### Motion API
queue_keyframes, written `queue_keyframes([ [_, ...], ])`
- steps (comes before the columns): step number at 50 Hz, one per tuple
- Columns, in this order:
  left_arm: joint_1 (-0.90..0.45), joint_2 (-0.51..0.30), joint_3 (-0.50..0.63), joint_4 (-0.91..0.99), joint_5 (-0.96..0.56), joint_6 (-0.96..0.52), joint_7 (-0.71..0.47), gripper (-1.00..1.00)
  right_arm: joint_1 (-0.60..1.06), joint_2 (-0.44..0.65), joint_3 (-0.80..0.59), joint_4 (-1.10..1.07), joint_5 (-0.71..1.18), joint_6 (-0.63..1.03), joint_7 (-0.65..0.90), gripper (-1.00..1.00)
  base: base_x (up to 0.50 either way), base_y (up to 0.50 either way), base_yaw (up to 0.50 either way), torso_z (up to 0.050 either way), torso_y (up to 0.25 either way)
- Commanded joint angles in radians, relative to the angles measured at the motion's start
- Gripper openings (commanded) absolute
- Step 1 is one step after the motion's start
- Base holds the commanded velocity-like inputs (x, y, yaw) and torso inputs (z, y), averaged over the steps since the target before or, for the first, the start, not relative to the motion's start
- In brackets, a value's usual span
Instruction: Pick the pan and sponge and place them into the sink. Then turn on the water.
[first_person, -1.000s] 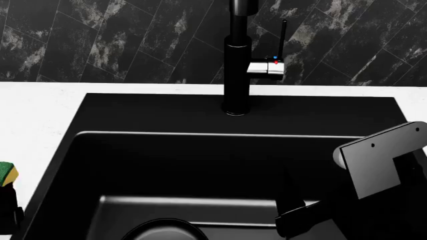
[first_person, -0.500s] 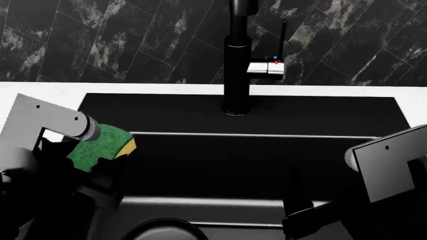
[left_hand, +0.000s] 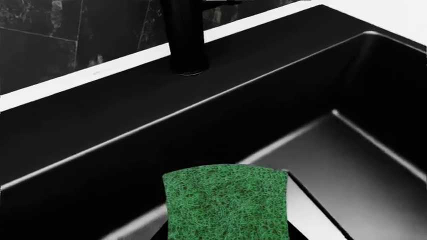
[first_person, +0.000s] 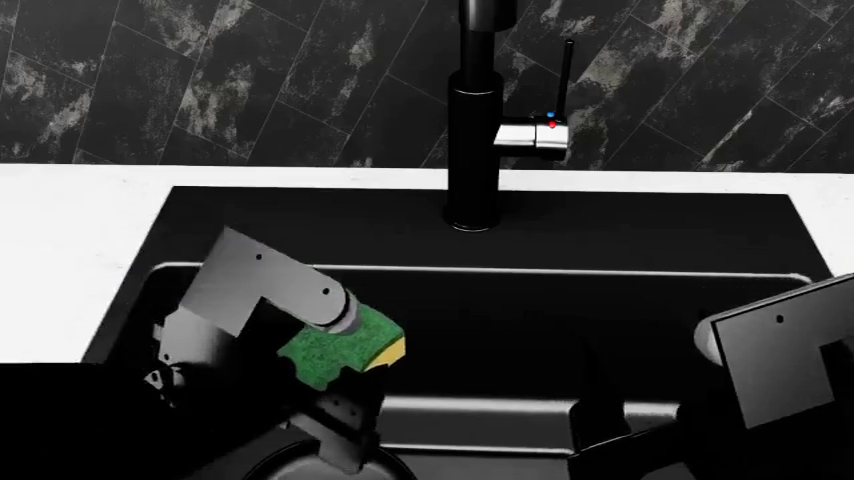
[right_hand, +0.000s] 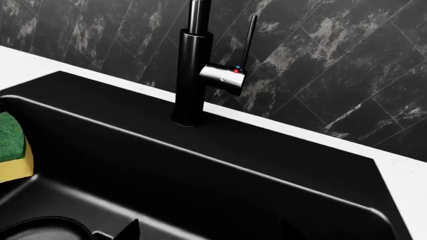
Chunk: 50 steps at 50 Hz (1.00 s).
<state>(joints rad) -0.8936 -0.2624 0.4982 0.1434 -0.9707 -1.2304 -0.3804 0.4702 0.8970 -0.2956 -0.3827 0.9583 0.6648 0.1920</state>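
Sponge (first_person: 340, 350) gripped in my left claw (first_person: 334, 365), hanging over sink (first_person: 561, 300) nr its left wall; pan (right_hand: 40, 229) on sink floor. Right claw: open, empty.

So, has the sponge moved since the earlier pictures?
Yes. The sponge moved right, closer to the faucet, and now hangs over the sink.
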Motion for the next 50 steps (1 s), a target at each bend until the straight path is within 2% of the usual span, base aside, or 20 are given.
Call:
queue_keyframes([
  [1,0.036,0.001,0.105,-0.049,0.073,0.065,0.031,-1.00,-0.035,0.010,0.015,-0.006,0.005,-0.019,0.005,1.00,0.00,0.00,0.00,0.000,0.000],
  [14,0.092,-0.003,0.161,-0.110,0.128,0.137,0.057,-1.00,-0.033,0.001,0.006,0.001,0.003,-0.017,0.003,1.00,0.00,0.00,0.00,0.000,0.000],
  [31,0.086,-0.009,0.223,-0.221,0.169,0.175,0.125,-1.00,-0.042,0.034,0.023,-0.024,0.025,-0.002,0.016,1.00,0.00,0.00,0.00,0.000,0.000],
  [50,0.094,0.013,0.260,-0.298,0.200,0.223,0.152,-1.00,-0.043,0.020,0.008,-0.009,0.013,-0.007,0.006,1.00,0.00,0.00,0.00,0.000,0.000],
])
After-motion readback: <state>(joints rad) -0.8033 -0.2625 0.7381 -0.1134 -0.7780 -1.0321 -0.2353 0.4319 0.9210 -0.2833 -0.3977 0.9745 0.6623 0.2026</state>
